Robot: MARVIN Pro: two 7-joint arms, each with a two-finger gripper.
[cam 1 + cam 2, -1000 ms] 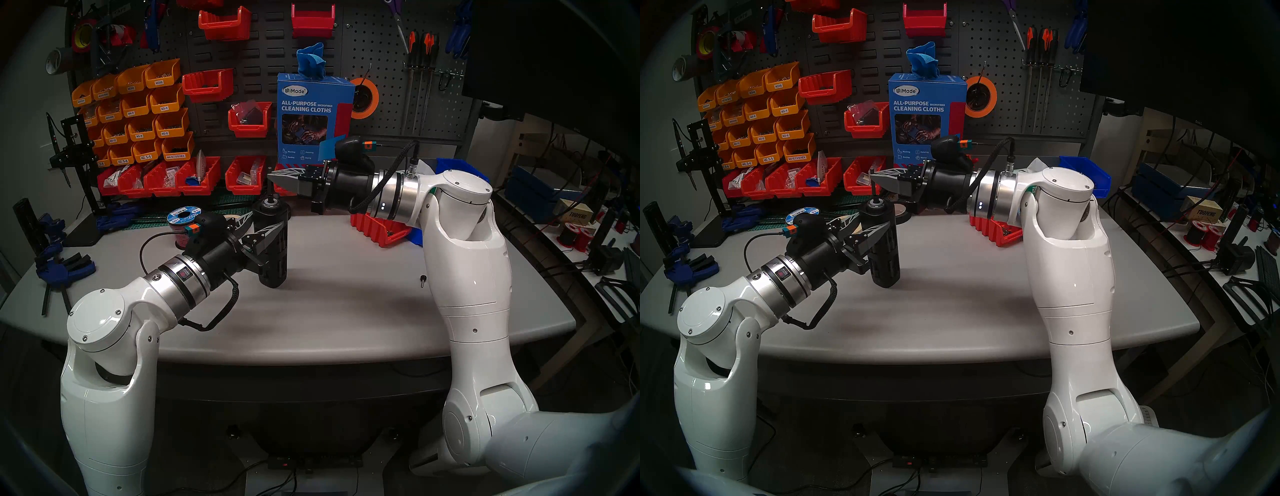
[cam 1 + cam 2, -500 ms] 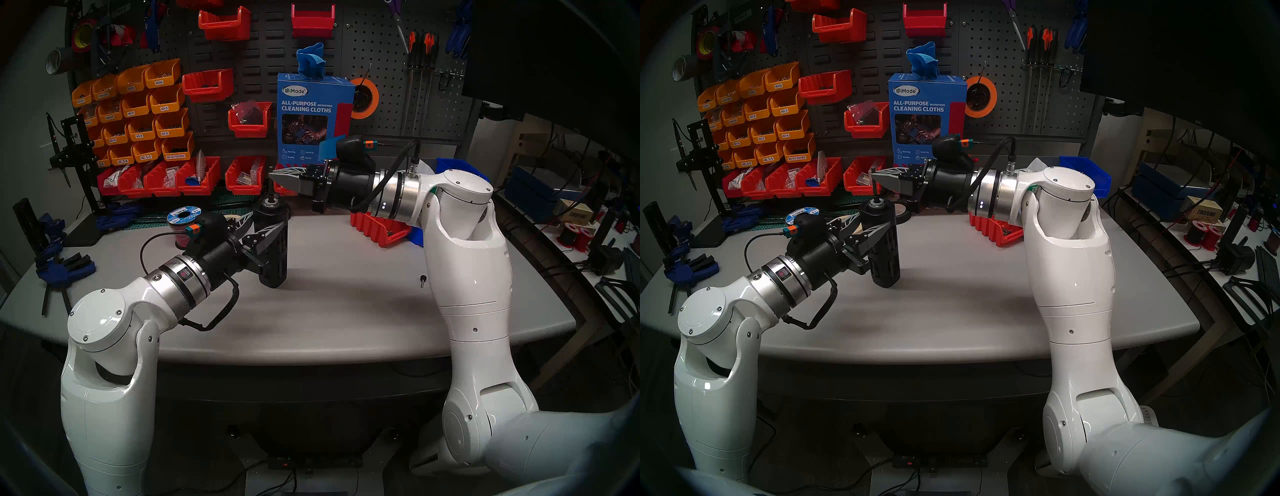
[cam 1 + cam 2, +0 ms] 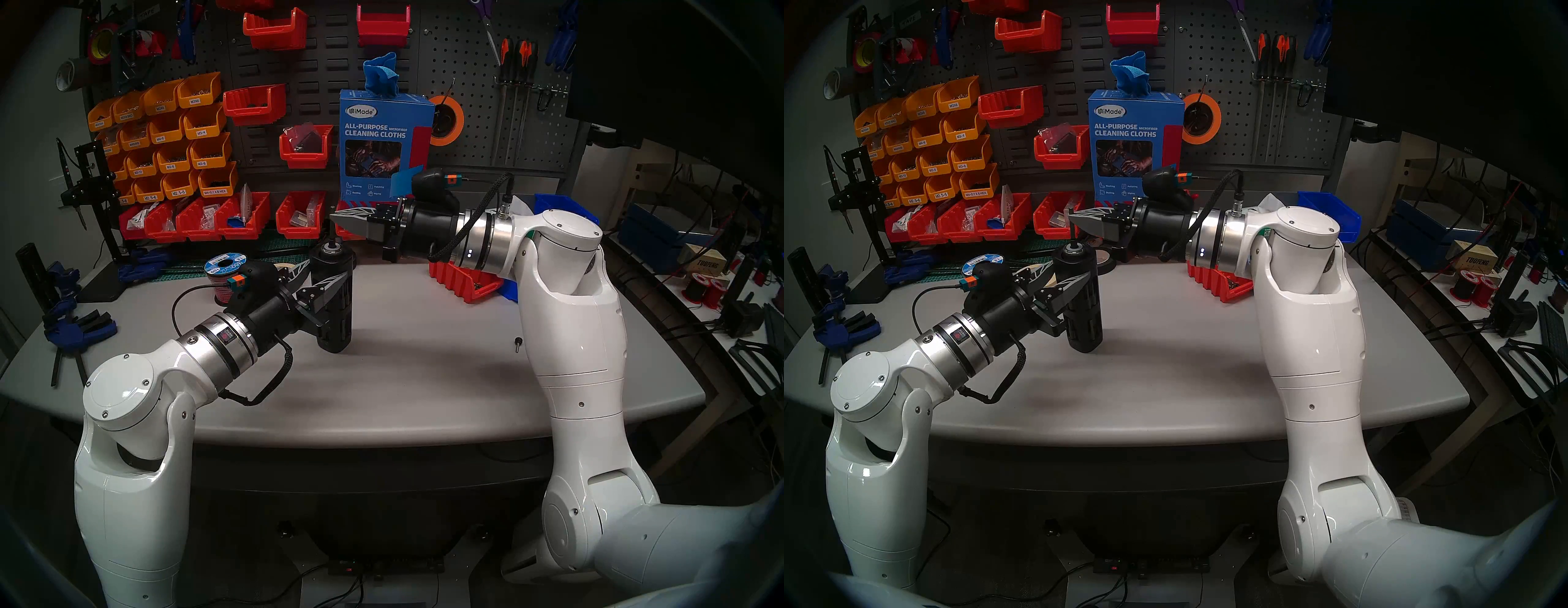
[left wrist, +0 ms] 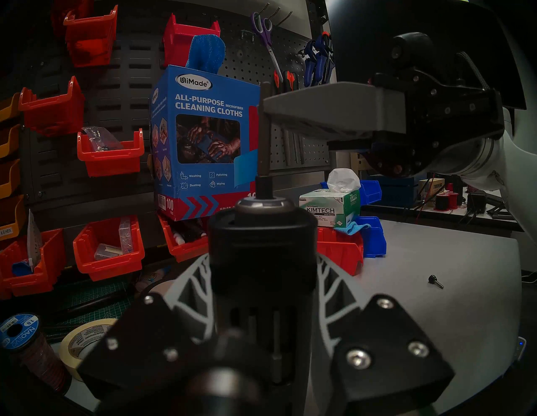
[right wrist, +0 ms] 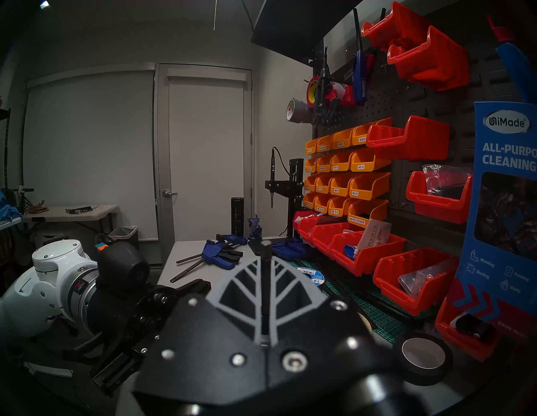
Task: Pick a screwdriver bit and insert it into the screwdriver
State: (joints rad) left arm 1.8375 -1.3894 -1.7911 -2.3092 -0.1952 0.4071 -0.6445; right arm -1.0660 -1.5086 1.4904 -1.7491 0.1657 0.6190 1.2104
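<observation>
The screwdriver (image 3: 335,263) (image 3: 1081,263) (image 4: 261,241), a tall matte-black slotted cylinder, stands upright just above the table. My left gripper (image 3: 326,274) (image 4: 261,261) is shut on its sides, coming in from the left. The screwdriver bit (image 3: 331,233) (image 3: 1072,232) (image 4: 264,145) (image 5: 265,279), a thin dark rod, hangs vertically. My right gripper (image 3: 333,216) (image 3: 1071,216) (image 4: 263,107) (image 5: 266,261) is shut on its upper end, directly above the cylinder. The bit's lower end sits in the silver-ringed socket on top.
A tipped red bin (image 3: 462,280) lies under my right wrist. A small black screw (image 3: 518,343) lies on the grey table (image 3: 424,382). A wire spool (image 3: 225,267), tape rolls (image 5: 421,357) and blue clamps (image 3: 80,331) sit at the back and left. The cleaning-cloth box (image 3: 382,140) stands behind.
My right gripper with the bit has hardly moved. The left arm and the screwdriver have stayed still.
</observation>
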